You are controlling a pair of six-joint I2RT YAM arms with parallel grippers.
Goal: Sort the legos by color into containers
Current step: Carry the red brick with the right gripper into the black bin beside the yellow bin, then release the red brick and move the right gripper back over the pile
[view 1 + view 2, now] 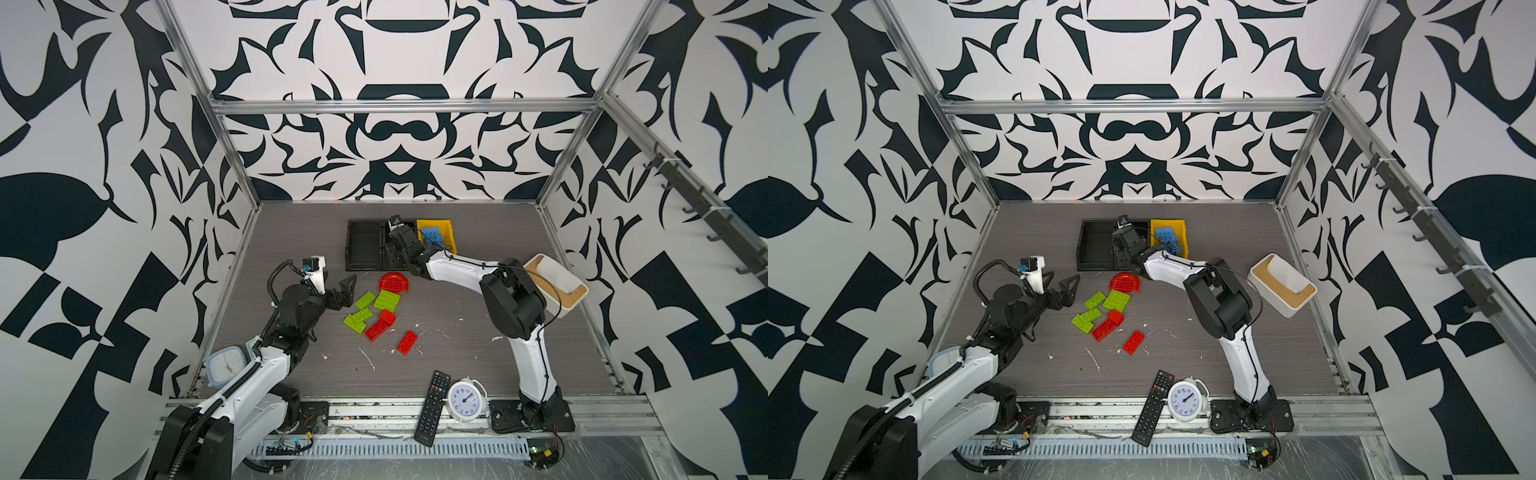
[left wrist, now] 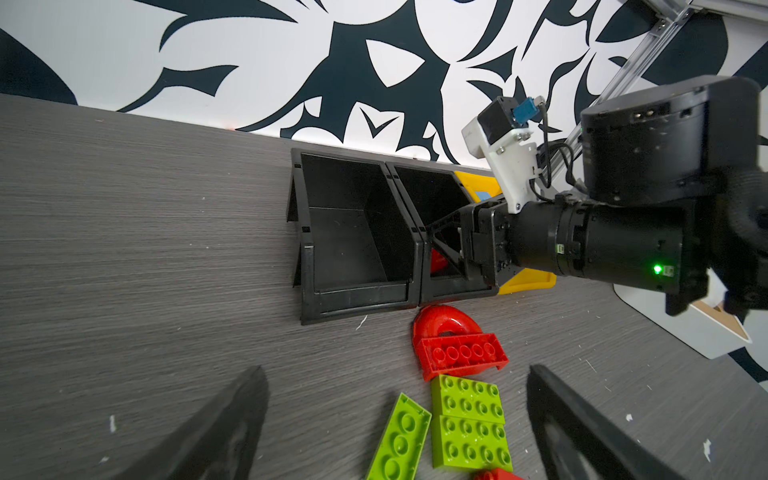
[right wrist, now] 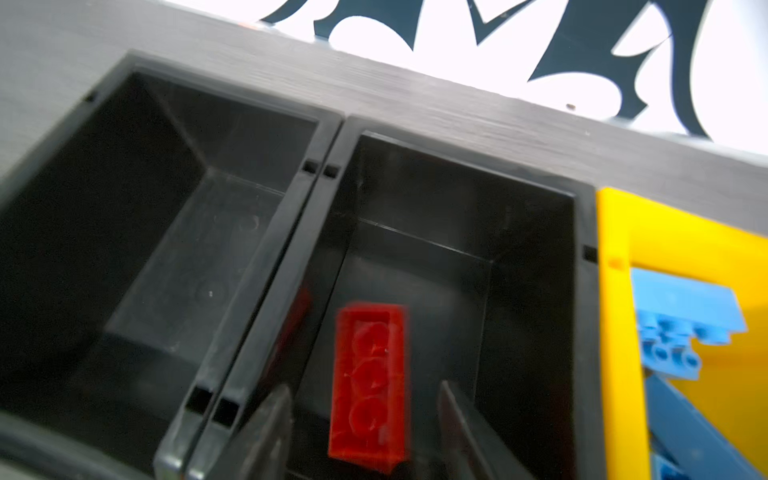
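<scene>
Tabletop [image 1: 457, 340] scene: in the black tray [image 3: 436, 208] beside the yellow bin [image 3: 615, 332], a red brick [image 3: 370, 382] (blurred) sits between the right pincer [image 3: 363, 386]'s spread jaws, touching neither; left pincer [image 2: 397, 370], spread wide, hovers near loose green bricks [image 2: 467, 419].

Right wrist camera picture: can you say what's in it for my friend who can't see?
A blurry red brick is in the middle black tray, between the open jaws of the right gripper. The other black tray is empty, and the yellow bin holds blue bricks.
</scene>
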